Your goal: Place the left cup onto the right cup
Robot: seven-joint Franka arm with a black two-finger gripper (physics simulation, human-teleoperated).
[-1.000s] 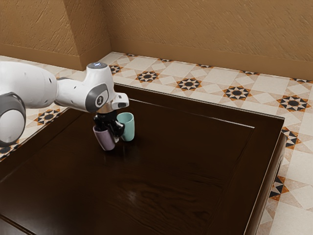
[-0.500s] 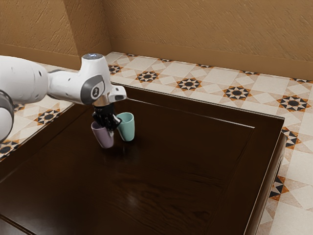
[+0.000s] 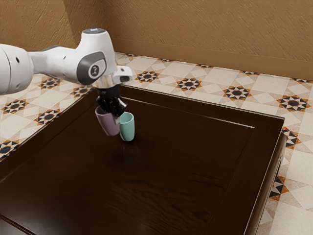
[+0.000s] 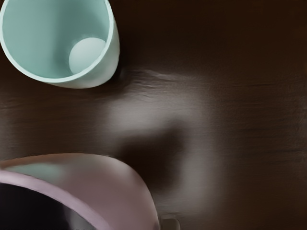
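From where I stand, the black two-finger tool (image 3: 111, 108) is pinching the wall of the mauve plastic cup (image 3: 108, 122) near its rim, one finger on each side of it. The cup looks to hang just clear of the dark wooden desk (image 3: 195, 161). It is not upright: its mouth leans toward the exterior view's left and its base swings out toward the neighbouring cup.

That neighbour, the pale teal plastic cup (image 3: 127, 127), stands upright on the desk just beside the held one, on the exterior view's right. In the wrist view a strip of bare desk and a soft shadow separate the teal cup (image 4: 57, 43) from the blurred mauve cup (image 4: 96, 191) under the hand, so I take the two to be close but apart.

What matters for the coming move is height as much as direction. The base of the mauve cup looks to sit lower than the teal cup's rim, so a straight shift sideways would likely knock the teal cup over. I would expect the tool to need more height first, then a short carry toward the exterior view's right until the mauve base sits over the open teal mouth, with the tilt taken out before lowering.
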